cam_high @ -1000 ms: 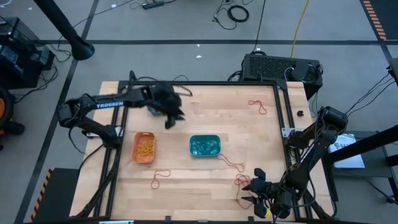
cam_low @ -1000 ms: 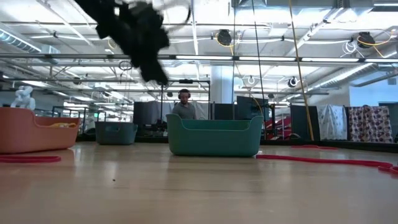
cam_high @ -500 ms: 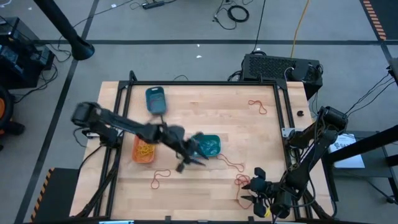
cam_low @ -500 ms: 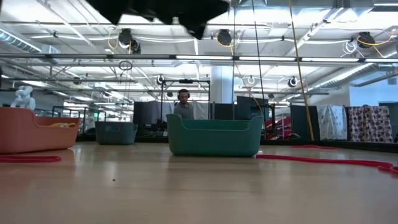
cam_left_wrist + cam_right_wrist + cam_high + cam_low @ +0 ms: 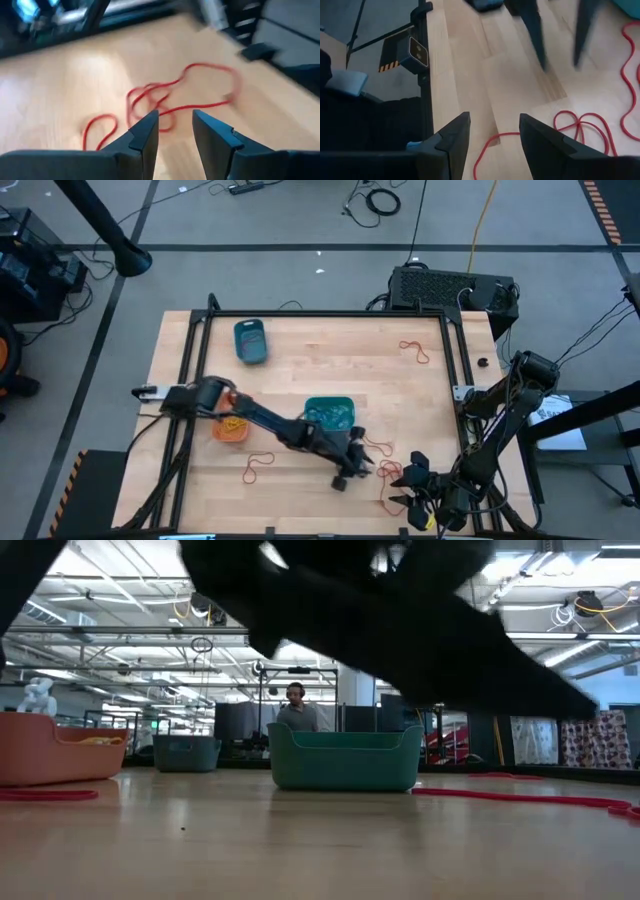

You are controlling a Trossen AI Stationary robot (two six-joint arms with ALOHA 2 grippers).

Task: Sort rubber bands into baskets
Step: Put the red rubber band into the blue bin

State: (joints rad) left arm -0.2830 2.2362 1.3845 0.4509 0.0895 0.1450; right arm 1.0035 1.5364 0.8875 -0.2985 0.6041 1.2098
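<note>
The left gripper (image 5: 352, 467) hangs over the near right part of the table (image 5: 300, 350), its fingers (image 5: 145, 132) parted with nothing between them. Just ahead of them lies a tangle of red rubber bands (image 5: 165, 102) on the wood, not touching the fingertips. Just behind the gripper stands the teal basket (image 5: 329, 413) with blue-green bands inside. Further back along the arm sits the orange basket (image 5: 231, 423) holding orange-yellow bands, with a loose red band (image 5: 258, 468) near it. Farthest off, at the table's back, are the blue basket (image 5: 250, 342) and another red band (image 5: 415, 350).

The right gripper (image 5: 415, 480) waits at the table's near right corner, fingers (image 5: 452, 135) spread and empty, red bands (image 5: 580, 127) lying just in front of it.
</note>
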